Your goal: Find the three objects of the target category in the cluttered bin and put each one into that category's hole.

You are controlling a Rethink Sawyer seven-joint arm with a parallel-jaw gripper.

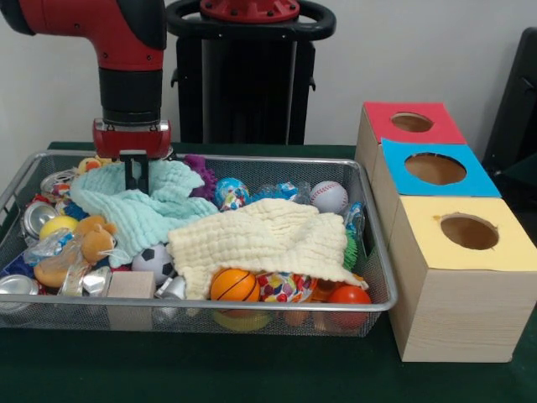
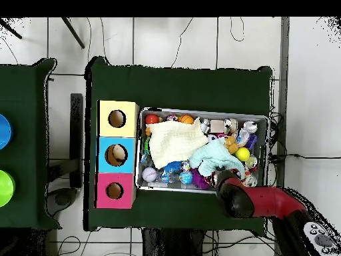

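The silver wire-mesh basket (image 1: pixel 252 159) (image 2: pixel 203 112) is full of clutter. My gripper (image 1: pixel 137 180) reaches down into its far left part and is shut on a mint-green cloth (image 1: pixel 143 210) (image 2: pixel 216 155), which rises up to it. A tan-orange teddy bear (image 1: pixel 91 242) (image 2: pixel 231 143) lies at the left, just in front of the cloth. A yellow and orange toy (image 1: pixel 90 164), maybe the duck, peeks out behind the gripper. I cannot pick out the striped toy. The red-topped box with its round hole (image 1: pixel 412 122) (image 2: pixel 114 191) stands to the right of the basket, farthest back.
A cream cloth (image 1: pixel 260 239) covers the basket's middle. Around it lie a basketball (image 1: pixel 234 285), a baseball (image 1: pixel 329 196), a soccer ball (image 1: pixel 153 260), a yellow ball (image 1: pixel 59 225), cans (image 1: pixel 17 285) and a wooden block (image 1: pixel 132 285). Blue-topped (image 1: pixel 435 169) and yellow-topped (image 1: pixel 469 231) boxes stand in front of the red one.
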